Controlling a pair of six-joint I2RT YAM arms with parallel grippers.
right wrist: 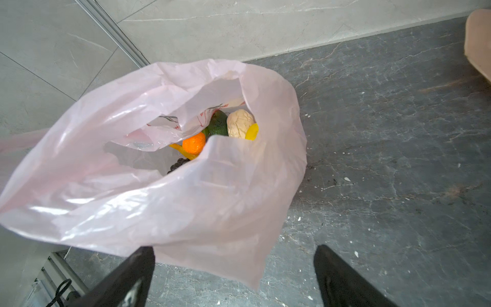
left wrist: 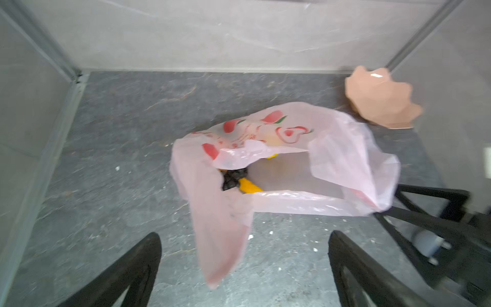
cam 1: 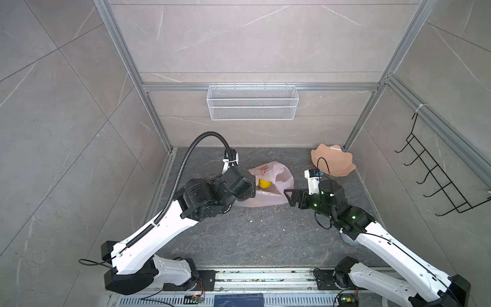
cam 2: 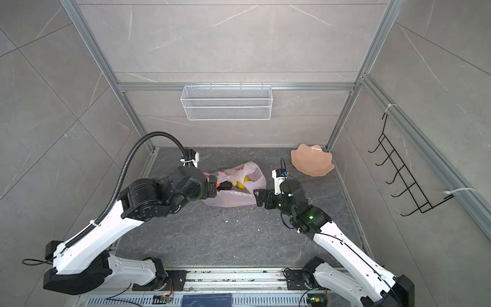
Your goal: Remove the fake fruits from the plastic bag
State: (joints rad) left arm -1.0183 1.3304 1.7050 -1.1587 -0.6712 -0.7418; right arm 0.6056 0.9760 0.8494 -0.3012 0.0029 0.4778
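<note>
Item 1: plastic bag [left wrist: 345,148]; slumped at the middle of the bench [cam 1: 252,239], mouth gaping; film judged thin, limp and slippery, apt to fold shut; best hold probably the rim or a handle strip.

Item 2: fake fruits, all inside the bag; the right wrist view shows the orange [right wrist: 194,143], green fruit [right wrist: 218,125], cream lumpy piece [right wrist: 240,123] and grape bunch [right wrist: 179,162]; banana [left wrist: 249,186] partly covered; judged light, hard and smooth; round ones likely to roll, so pinch across the middle.

Item 3: left pincer [left wrist: 244,235]; fingers spread wide, gripping nothing; arm reaches in from the left, wrist bent down over the bag's left end.

Item 4: right pincer [right wrist: 233,248]; equally wide, empty, 1 finger just beside the film; arm low, stretched to the bag's right edge.
</note>
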